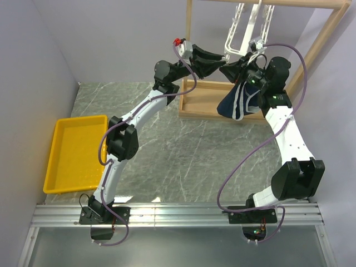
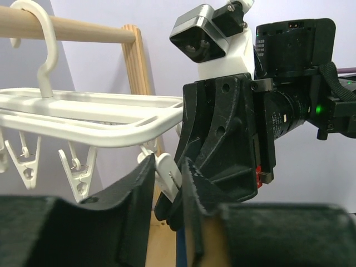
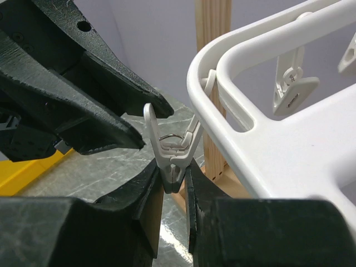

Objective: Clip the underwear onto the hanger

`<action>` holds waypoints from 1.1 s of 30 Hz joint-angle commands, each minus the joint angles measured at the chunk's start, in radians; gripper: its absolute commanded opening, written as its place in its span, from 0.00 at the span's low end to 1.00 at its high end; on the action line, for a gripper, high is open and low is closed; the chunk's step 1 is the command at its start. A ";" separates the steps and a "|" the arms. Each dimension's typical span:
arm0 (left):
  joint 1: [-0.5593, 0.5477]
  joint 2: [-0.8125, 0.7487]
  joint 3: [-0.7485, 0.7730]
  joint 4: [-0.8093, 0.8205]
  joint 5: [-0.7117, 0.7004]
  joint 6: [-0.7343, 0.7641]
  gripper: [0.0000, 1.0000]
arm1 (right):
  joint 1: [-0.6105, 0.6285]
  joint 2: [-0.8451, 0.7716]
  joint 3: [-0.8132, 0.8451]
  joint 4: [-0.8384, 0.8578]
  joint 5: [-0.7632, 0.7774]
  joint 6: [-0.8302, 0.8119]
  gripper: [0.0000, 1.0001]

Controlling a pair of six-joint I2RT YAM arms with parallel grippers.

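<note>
Corner clip [image 1: 236,103] pinched in right gripper [image 3: 175,186] | left gripper [image 2: 167,186] closing on clip [image 3: 172,147] on hanger [image 3: 278,139] | risk: clip slips free, shuts without fabric

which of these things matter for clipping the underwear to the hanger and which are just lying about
In the job:
- underwear, below the right gripper
- hanger
- corner clip, between the fingers of the left gripper

Just there:
- yellow tray, off to the left
- wooden rack, only carrying the hanger
</note>
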 commanded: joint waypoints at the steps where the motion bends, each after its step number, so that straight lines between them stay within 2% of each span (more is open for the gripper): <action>1: -0.007 0.005 0.060 0.017 -0.008 -0.031 0.28 | -0.008 0.011 0.053 -0.001 -0.033 0.023 0.00; 5: -0.013 0.006 0.069 -0.001 -0.023 -0.035 0.17 | -0.008 0.011 0.063 -0.021 -0.003 0.015 0.07; 7: -0.021 0.006 0.064 -0.001 -0.019 -0.030 0.13 | -0.008 0.005 0.064 -0.026 0.025 0.002 0.16; 10: -0.029 -0.004 0.054 -0.020 -0.037 -0.016 0.00 | -0.008 -0.006 0.054 -0.026 0.057 -0.017 0.30; 12: -0.032 -0.007 0.053 -0.026 -0.046 -0.018 0.00 | -0.005 -0.020 0.042 -0.020 0.091 -0.032 0.41; 15: -0.038 -0.007 0.050 -0.036 -0.062 -0.021 0.00 | -0.004 -0.035 0.030 -0.013 0.134 -0.057 0.48; 22: -0.050 -0.018 0.040 -0.056 -0.106 -0.025 0.00 | 0.008 -0.081 -0.025 0.052 0.192 -0.098 0.49; 31: -0.059 -0.027 0.038 -0.067 -0.134 -0.067 0.00 | 0.057 -0.112 -0.090 0.128 0.284 -0.213 0.43; 33: -0.061 -0.032 0.032 -0.070 -0.140 -0.067 0.00 | 0.061 -0.110 -0.093 0.135 0.292 -0.219 0.38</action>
